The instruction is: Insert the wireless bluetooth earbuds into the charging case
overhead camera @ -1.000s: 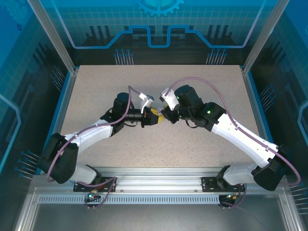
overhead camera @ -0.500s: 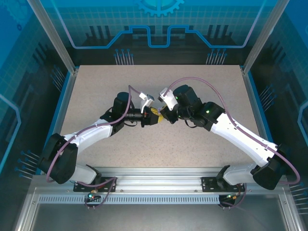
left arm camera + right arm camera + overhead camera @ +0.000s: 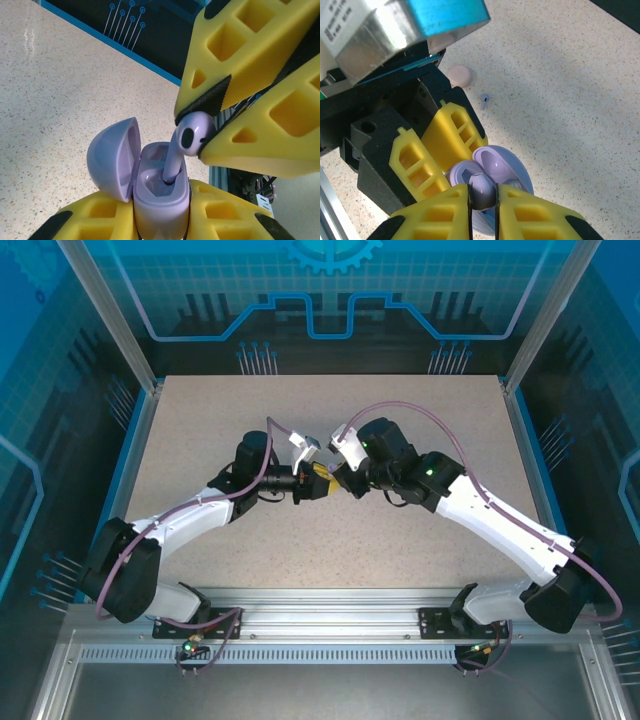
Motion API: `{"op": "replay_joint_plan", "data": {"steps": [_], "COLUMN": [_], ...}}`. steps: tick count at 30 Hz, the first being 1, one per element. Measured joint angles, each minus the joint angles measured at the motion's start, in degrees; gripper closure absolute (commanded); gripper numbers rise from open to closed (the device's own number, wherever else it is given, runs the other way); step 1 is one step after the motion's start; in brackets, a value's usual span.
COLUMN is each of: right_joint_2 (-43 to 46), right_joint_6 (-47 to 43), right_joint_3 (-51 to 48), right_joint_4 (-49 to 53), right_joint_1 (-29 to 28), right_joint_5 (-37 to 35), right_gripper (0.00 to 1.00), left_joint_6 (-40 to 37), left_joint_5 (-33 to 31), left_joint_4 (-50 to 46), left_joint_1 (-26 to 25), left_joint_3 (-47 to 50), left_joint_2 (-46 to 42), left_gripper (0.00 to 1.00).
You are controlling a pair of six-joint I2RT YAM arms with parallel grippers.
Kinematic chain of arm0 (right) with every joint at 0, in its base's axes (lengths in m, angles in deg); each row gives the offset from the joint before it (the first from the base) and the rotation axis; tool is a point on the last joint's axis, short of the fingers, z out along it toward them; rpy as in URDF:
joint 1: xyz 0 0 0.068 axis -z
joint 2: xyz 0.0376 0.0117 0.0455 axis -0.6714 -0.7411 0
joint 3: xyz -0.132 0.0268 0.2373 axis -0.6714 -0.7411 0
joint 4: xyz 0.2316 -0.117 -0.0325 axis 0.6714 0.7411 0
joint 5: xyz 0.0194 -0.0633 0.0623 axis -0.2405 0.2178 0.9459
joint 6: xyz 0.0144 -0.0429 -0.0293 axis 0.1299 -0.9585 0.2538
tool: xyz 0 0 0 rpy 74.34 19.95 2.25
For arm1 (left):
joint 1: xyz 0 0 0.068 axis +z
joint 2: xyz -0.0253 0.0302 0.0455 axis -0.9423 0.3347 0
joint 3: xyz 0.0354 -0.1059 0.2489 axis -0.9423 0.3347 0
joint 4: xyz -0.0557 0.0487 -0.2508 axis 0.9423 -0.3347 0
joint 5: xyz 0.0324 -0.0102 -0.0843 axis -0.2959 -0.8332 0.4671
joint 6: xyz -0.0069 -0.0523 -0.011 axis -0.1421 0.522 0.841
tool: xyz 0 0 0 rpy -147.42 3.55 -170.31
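Mid-surface, both arms meet nose to nose over the speckled surface (image 3: 250,410), the left claw (image 3: 318,483) and the right claw (image 3: 340,480) just beside each other.

Left wrist view:
- Left claw (image 3: 160,212) is closed narrow on the lilac charging case (image 3: 160,200), one yellow finger on either side of the case's body.
- The case's lid (image 3: 112,157) is hinged open and tipped to the left.
- Right claw (image 3: 192,131) comes in from the upper right and pinches the head of a lilac earbud (image 3: 192,136) between dark pads.
- The earbud's stem points down into the case's right-hand socket, with the tip inside the opening. The head stands well above the rim, so the earbud is not seated.

Right wrist view:
- Right claw (image 3: 482,200) has its jaws nearly together, with the earbud (image 3: 482,192) gripped between the tips.
- The charging case (image 3: 502,170) sits directly beyond, and its open lid shows as a glossy dome.
- Left claw (image 3: 462,167) grips the case from the left.
- Farther off on the surface lies a pale pink round object (image 3: 459,75). Near it is a tiny lilac stemmed piece (image 3: 484,101), too small to identify for sure. Both sit well apart from the claws.
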Motion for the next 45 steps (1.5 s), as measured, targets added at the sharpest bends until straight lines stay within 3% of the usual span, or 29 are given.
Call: {"op": "replay_joint_plan", "data": {"steps": [10, 17, 20, 29, 45], "right_joint_2": [-1.88, -1.46, -0.44, 4.72, 3.76], "right_joint_6": [-0.59, -0.33, 0.55, 3.63, 4.55], "right_joint_3": [0.92, 1.36, 1.36, 1.09, 1.11], "right_joint_4": [1.33, 1.66, 1.6, -0.57, 3.17], "right_joint_1": [0.0, 0.22, 0.72, 3.37, 4.63], "right_joint_5": [2.19, 1.7, 1.92, 8.76, 8.83], "right_gripper": [0.76, 0.53, 0.49, 0.46, 0.51], "left_joint_6": [-0.17, -0.17, -0.17, -0.15, -1.92], "left_joint_5": [0.13, 1.16, 1.6, 1.57, 3.13], "left_joint_4": [-0.24, -0.26, 0.35, 3.34, 3.67], "left_joint_1": [0.0, 0.02, 0.0, 0.0, -0.33], "left_joint_3": [0.0, 0.07, 0.15, 0.48, 0.7], "left_joint_2": [-0.02, -0.68, -1.11, -1.44, -2.91], "left_gripper": [0.86, 0.86, 0.86, 0.86, 0.86]}}
